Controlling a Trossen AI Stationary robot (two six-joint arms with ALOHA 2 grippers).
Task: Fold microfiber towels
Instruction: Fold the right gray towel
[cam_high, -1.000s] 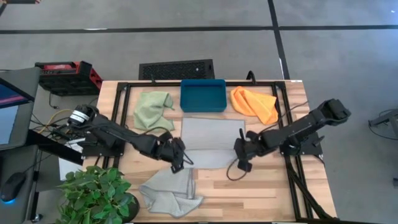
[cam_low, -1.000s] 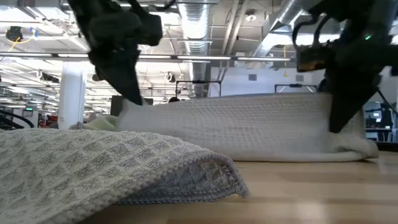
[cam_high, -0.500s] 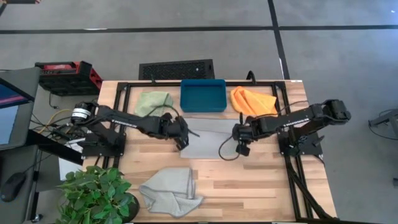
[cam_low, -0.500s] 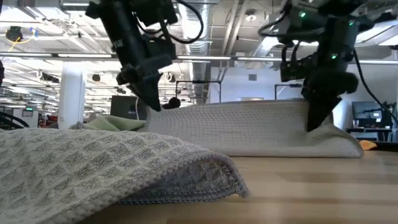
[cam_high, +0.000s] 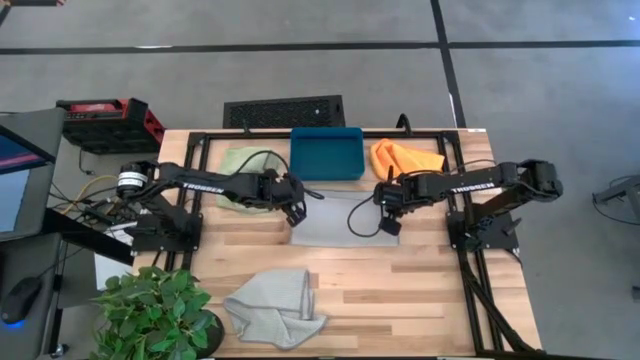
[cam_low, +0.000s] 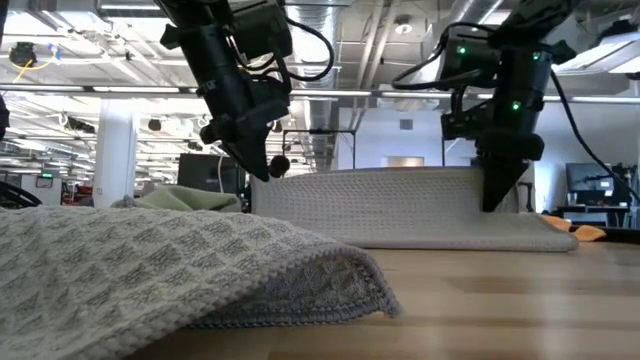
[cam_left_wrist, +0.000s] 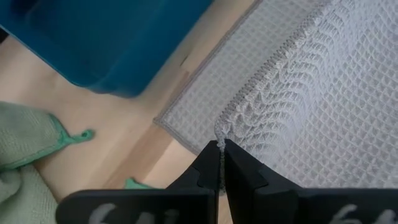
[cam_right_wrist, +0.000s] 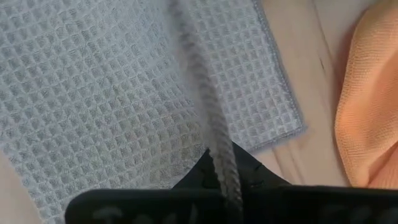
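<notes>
A pale grey towel (cam_high: 335, 225) lies in the table's middle, its lower layer flat on the wood, and its upper layer (cam_low: 400, 205) is raised between my two grippers. My left gripper (cam_high: 296, 213) is shut on the raised layer's left corner. My right gripper (cam_high: 386, 222) is shut on its right corner. A second pale grey towel (cam_high: 272, 308) lies crumpled near the front edge. A light green towel (cam_high: 240, 165) lies at the far left and an orange towel (cam_high: 405, 158) at the far right. My left gripper pinches the raised layer's hemmed corner (cam_left_wrist: 225, 127) between its two fingers, from above, pointing down. That corner is held above the lower layer's corner (cam_left_wrist: 166, 122), which lies on the table. The cloth runs fairly straight toward the other gripper. My right gripper pinches the raised layer's hemmed edge (cam_right_wrist: 214, 140) at its right corner between its two fingers, from above. The edge shows edge-on, running away from the fingers. It hangs above the lower layer, whose corner (cam_right_wrist: 297, 130) lies flat on the table.
A teal tray (cam_high: 326, 152) stands at the far edge just behind the grey towel. A black frame (cam_high: 200, 150) runs along the table's sides. A potted plant (cam_high: 155, 310) stands at the near left corner. Bare wood lies between the two grey towels.
Both grippers have gone toward the table's far edge, staying shut on the grey towel's corners. The towel's near edge has been carried over the part on the table, which has stayed put, so the towel now stands folded over and reaches less far toward the front.
</notes>
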